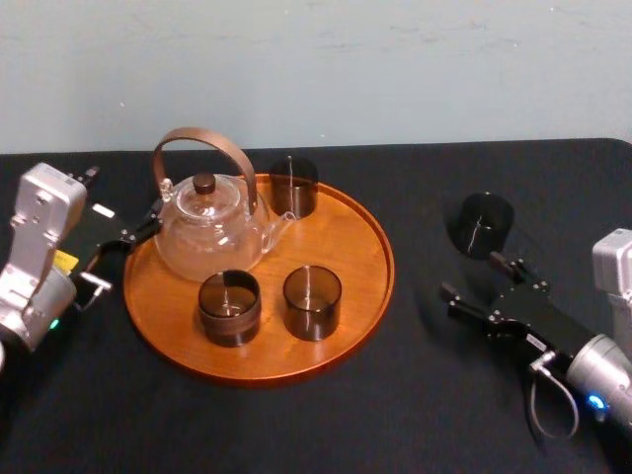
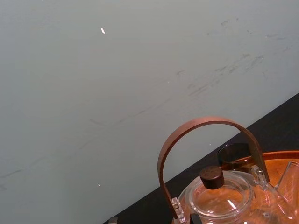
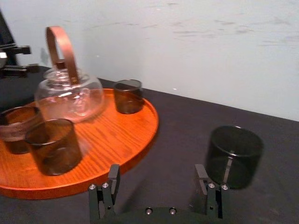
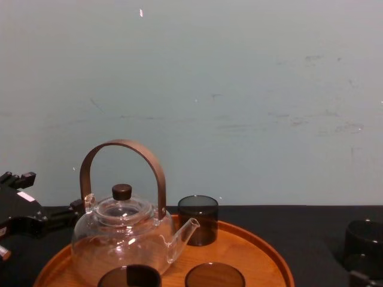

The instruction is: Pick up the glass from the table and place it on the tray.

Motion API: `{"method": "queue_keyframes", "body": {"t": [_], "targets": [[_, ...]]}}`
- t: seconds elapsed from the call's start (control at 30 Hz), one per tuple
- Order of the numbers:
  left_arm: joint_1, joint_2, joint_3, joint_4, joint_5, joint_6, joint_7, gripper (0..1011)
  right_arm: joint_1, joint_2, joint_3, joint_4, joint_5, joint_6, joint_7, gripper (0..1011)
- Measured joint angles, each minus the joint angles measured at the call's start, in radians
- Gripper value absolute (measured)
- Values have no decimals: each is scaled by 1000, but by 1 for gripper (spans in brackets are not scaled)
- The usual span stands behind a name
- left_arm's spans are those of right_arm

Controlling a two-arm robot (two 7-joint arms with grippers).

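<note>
Sitting on the tray (image 1: 351, 242): I count a clear teapot (image 1: 209, 235) with a brown arched handle and a dark lid knob, and three dark glasses, all upright.
Glasses on tray: the back glass (image 1: 293, 187) stands just beside the teapot's spout. The front-left glass (image 1: 229, 307) and the front-right glass (image 1: 312, 302) sit side by side near the front rim, close but not touching.
Contents: the teapot looks empty to me, and so do the three glasses. I only see the tray's wood showing through them.
Writing: there is a white tag (image 1: 102, 210) and a yellow patch (image 1: 65, 260) on the left arm, both too small for me to read.
Loose glass (image 1: 486, 224): it stands upright on the black table (image 1: 395, 415), to the right of the tray and apart from it. It also looks empty.
Right gripper (image 1: 471, 276): its fingers are spread wide and grip nothing, low over the table. The loose glass is near, just ahead of the tips. From the wrist camera it stands beyond one finger (image 3: 208, 185), off to that side and not between the two.
Left gripper (image 1: 122, 194): its fingers are spread and empty. It sits at the tray's left edge, with one finger reaching close to the teapot.
</note>
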Motion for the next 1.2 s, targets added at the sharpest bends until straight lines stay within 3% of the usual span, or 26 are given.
{"method": "queue_keyframes", "body": {"t": [0.23,0.5,1.2], "targets": [[0,0,0,0,0,0,0,1001,-1,0,40,22,13,-3,-13,1003],[0,0,0,0,0,0,0,1001,60,-11,66,86,4,16,-31,1002],[0,0,0,0,0,0,0,1001,228,-47,38,229,-26,92,-18,1002]]}}
